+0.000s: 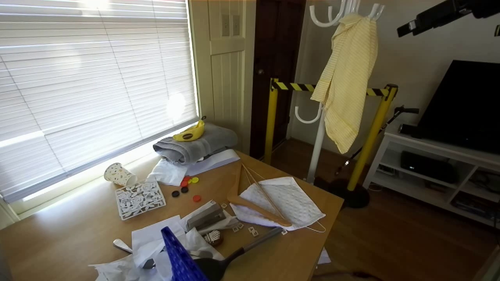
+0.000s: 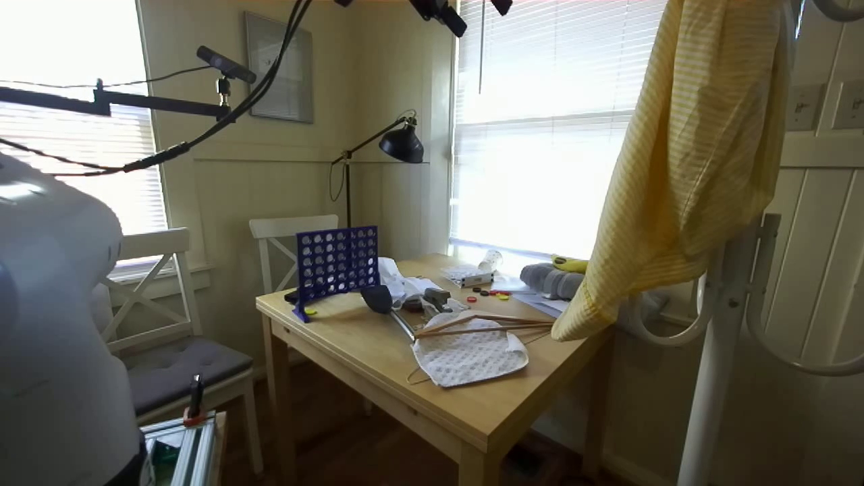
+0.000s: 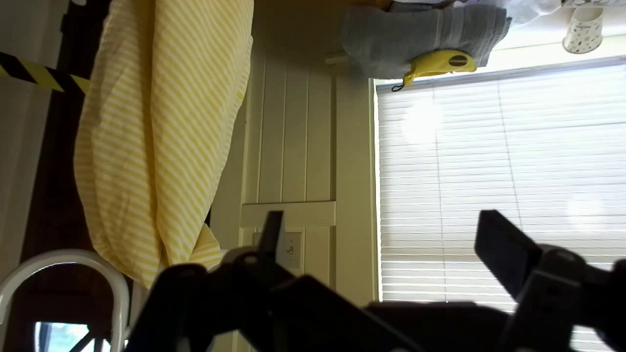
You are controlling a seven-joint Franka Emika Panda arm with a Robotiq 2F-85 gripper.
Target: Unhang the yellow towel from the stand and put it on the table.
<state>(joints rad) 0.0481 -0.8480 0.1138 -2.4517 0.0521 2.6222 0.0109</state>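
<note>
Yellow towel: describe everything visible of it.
The yellow towel looks like soft, thin cloth with fine paler stripes. It hangs from the top of the white stand, bunched there, falling in long folds to an uneven, pointed lower end. What it catches on is hidden; contact with the lower hooks is unclear. It hangs apart from the table; the open gripper does not hold it.

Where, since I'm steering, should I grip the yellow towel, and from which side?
Probably pinch the yellow towel near its top, under the hooks of the stand, where folds gather narrow; come from the right in an exterior view, where the open gripper hangs.
</note>
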